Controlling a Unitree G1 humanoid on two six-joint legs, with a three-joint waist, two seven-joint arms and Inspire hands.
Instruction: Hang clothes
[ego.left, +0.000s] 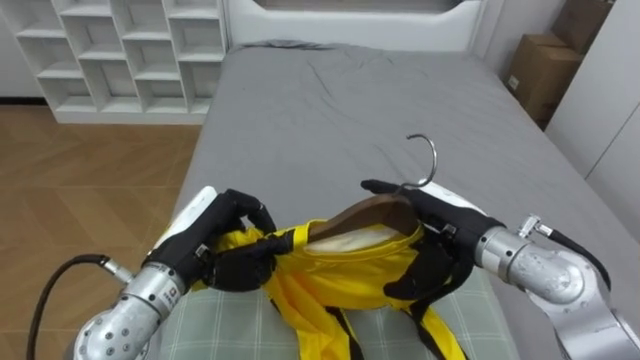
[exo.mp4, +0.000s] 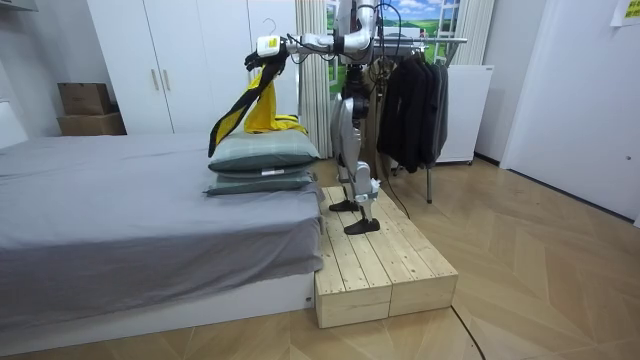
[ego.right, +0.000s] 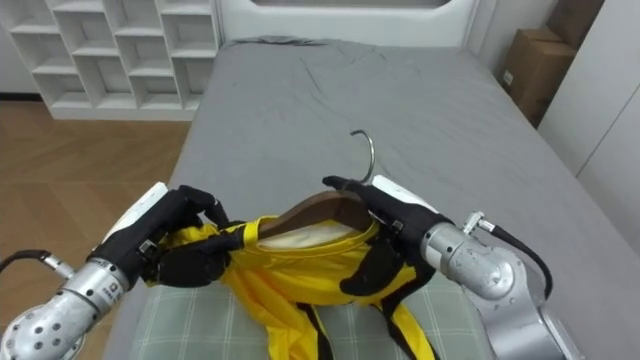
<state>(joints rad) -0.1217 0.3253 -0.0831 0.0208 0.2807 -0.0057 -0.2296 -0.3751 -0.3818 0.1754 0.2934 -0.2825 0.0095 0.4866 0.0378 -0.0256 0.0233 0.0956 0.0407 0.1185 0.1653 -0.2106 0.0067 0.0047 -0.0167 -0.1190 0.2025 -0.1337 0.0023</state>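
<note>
A yellow garment with black trim (ego.left: 340, 270) hangs on a brown wooden hanger (ego.left: 365, 217) whose metal hook (ego.left: 428, 158) points up. My left hand (ego.left: 228, 243) is shut on the garment's left shoulder. My right hand (ego.left: 435, 240) is open at the hanger's right end and the cloth over it. My left hand holds the garment up over the pillows. In the room view the yellow garment (exo.mp4: 252, 108) hangs from my raised left hand above the pillow stack, and I stand on a wooden platform at the bed's foot.
Below my hands lies a green checked pillow (ego.left: 220, 320) on the grey bed (ego.left: 370, 100). White cubby shelves (ego.left: 120, 50) stand at the far left, cardboard boxes (ego.left: 545, 70) at the far right. Behind me a clothes rack (exo.mp4: 420, 45) holds dark garments (exo.mp4: 412, 100).
</note>
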